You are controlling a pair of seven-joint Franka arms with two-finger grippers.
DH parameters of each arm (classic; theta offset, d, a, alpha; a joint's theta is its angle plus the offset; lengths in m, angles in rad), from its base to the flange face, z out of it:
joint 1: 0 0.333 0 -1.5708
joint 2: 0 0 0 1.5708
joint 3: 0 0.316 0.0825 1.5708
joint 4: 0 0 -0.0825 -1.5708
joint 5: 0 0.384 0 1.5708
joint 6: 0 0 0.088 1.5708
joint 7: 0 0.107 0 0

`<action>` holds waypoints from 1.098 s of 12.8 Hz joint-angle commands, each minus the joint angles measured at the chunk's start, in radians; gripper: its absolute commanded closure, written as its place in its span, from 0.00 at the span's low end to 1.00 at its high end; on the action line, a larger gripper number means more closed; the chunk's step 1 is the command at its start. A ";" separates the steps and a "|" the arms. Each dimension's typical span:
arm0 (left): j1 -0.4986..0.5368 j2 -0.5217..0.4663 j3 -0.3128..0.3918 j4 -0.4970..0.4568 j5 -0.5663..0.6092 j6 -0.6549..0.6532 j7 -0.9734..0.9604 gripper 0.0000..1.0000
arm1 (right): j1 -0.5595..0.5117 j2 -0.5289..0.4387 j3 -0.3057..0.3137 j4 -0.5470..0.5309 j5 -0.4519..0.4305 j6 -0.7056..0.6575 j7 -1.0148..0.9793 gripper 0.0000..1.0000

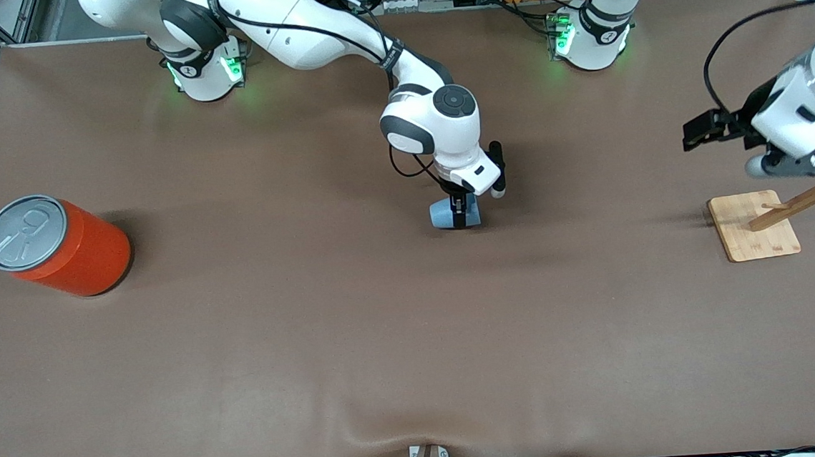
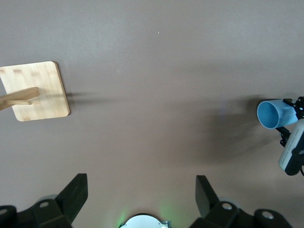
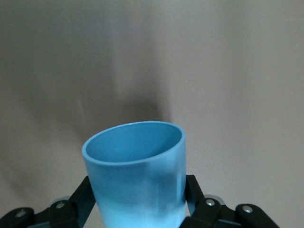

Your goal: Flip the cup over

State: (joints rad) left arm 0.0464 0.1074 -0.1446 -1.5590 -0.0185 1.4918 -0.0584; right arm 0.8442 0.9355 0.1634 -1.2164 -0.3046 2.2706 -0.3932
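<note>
The small light-blue cup (image 1: 442, 215) is at the middle of the table, tipped onto its side. My right gripper (image 1: 460, 214) is shut on it, one finger on each side of its wall. In the right wrist view the cup (image 3: 135, 175) fills the space between the black fingers (image 3: 192, 190), with its open mouth pointing away from the hand. In the left wrist view the cup (image 2: 274, 114) shows its darker inside. I cannot tell whether it touches the table. My left gripper (image 1: 805, 163) hangs open and empty over the left arm's end of the table, its open jaws (image 2: 141, 190) holding nothing.
A large orange can (image 1: 57, 246) with a grey pull-tab lid stands near the right arm's end of the table. A wooden stand (image 1: 752, 226) with a slanted peg sits under my left gripper; its base (image 2: 40, 90) also shows in the left wrist view.
</note>
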 commanded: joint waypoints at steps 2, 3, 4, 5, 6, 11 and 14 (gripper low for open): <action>0.039 0.086 0.000 0.014 -0.050 0.070 -0.004 0.00 | 0.019 0.029 -0.010 0.032 -0.047 -0.010 0.051 1.00; 0.059 0.115 0.000 0.013 -0.075 0.091 0.005 0.00 | 0.019 0.029 -0.012 0.032 -0.047 -0.010 0.056 1.00; 0.087 0.144 0.000 0.014 -0.116 0.106 0.009 0.00 | 0.019 0.029 -0.012 0.031 -0.050 -0.010 0.056 1.00; 0.102 0.165 0.000 0.013 -0.142 0.110 0.014 0.00 | 0.019 0.029 -0.013 0.031 -0.051 -0.010 0.057 1.00; 0.113 0.175 0.000 0.013 -0.144 0.111 0.015 0.00 | 0.019 0.028 -0.013 0.029 -0.053 -0.010 0.057 1.00; 0.161 0.189 0.000 0.013 -0.136 0.111 0.075 0.00 | 0.018 0.028 -0.018 0.029 -0.051 -0.006 0.062 0.00; 0.161 0.215 -0.001 0.011 -0.176 0.111 0.071 0.00 | 0.016 0.025 -0.018 0.029 -0.051 -0.010 0.074 0.00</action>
State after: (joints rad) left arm 0.2004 0.3010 -0.1376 -1.5544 -0.1573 1.6062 0.0016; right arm 0.8509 0.9498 0.1522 -1.2146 -0.3320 2.2706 -0.3507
